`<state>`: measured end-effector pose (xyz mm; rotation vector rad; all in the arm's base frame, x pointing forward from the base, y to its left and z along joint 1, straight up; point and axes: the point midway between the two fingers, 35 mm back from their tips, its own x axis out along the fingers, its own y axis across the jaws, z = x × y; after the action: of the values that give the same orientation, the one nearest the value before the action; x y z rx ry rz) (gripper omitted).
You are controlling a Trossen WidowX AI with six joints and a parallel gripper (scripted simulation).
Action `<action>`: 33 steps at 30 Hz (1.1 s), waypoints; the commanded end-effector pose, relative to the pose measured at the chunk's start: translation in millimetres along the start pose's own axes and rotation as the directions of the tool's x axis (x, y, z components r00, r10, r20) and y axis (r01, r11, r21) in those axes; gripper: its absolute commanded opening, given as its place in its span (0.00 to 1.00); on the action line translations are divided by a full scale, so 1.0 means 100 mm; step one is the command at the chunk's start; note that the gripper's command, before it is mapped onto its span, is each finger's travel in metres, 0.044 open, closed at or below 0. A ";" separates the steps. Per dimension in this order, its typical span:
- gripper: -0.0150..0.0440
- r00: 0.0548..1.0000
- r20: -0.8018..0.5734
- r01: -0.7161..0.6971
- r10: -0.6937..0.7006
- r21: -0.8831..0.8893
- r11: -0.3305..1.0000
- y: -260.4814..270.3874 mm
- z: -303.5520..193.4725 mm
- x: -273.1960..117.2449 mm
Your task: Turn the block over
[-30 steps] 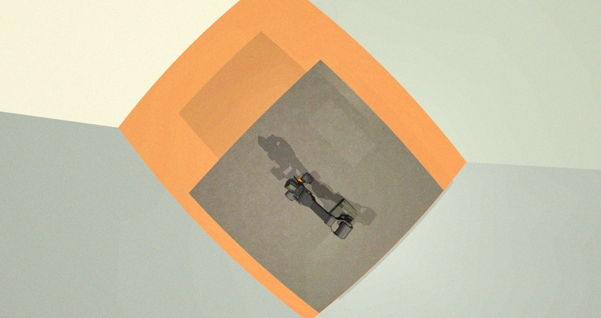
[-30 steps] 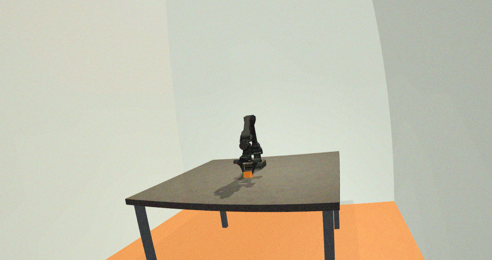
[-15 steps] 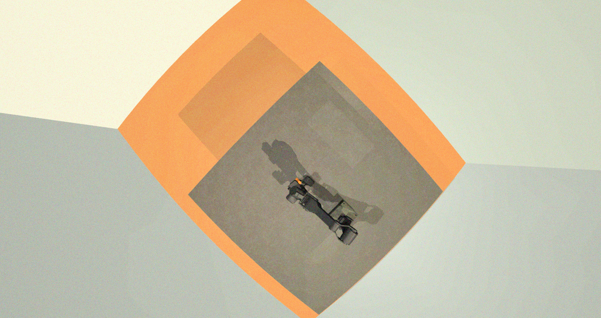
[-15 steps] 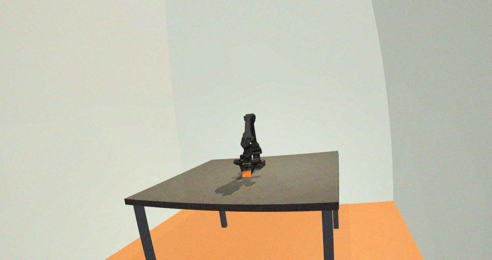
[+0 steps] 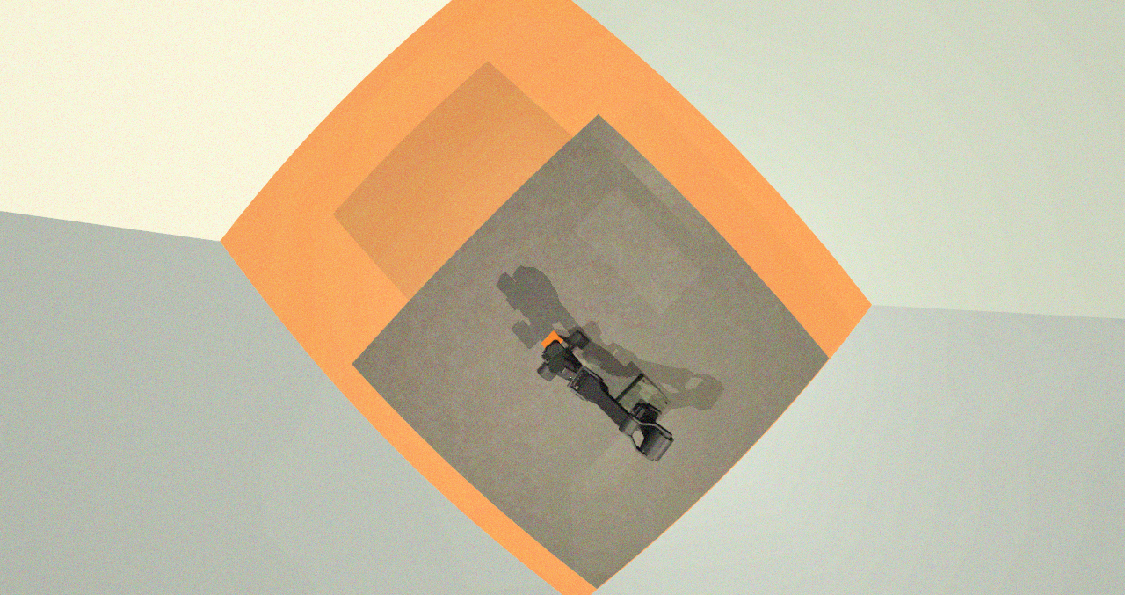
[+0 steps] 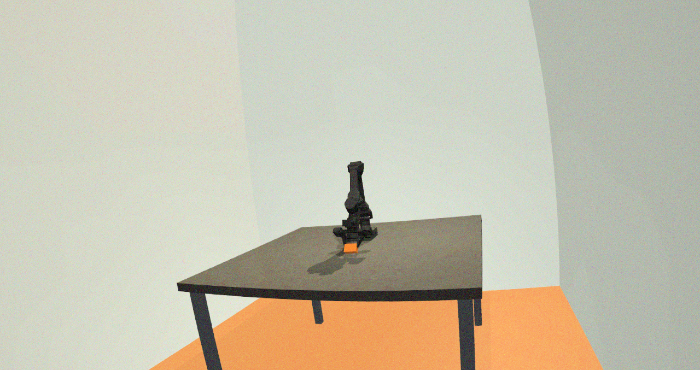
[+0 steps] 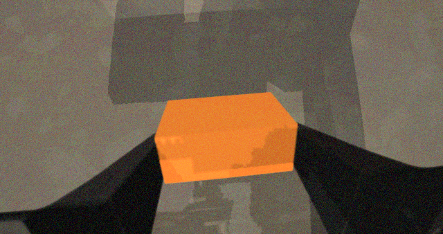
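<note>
The orange block [image 5: 553, 339] [image 6: 350, 248] [image 7: 225, 137] is between the two black fingers of my gripper [image 7: 225, 135] [image 6: 351, 246]. The gripper is shut on it, one finger at each end in the wrist view. Two plain orange faces show in the wrist view; I see no mark on them, and the marked side cannot be made out in any view. The block is low over the grey table [image 5: 487, 402] [image 6: 420, 265]; whether it touches the top I cannot tell. In the top view the arm partly covers the block.
The arm [image 5: 601, 395] [image 6: 354, 187] reaches from its base near the table's far side in the exterior view. Its dark shadow falls on the table in front of and beside the block. The table's near edge [image 6: 342, 295] lies beyond that shadow.
</note>
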<state>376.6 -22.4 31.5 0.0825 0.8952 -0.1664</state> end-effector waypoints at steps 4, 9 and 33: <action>0.25 0.997 0.081 0.005 -0.004 -0.005 1.000 0.00 -0.07 0.18; 0.25 0.989 0.149 0.005 -0.004 -0.007 1.000 0.01 -0.09 0.28; 0.25 0.892 0.452 0.011 -0.010 -0.001 1.000 -0.02 -0.27 0.29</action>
<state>383.5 -23.9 -2.6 0.0411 0.4437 -0.1824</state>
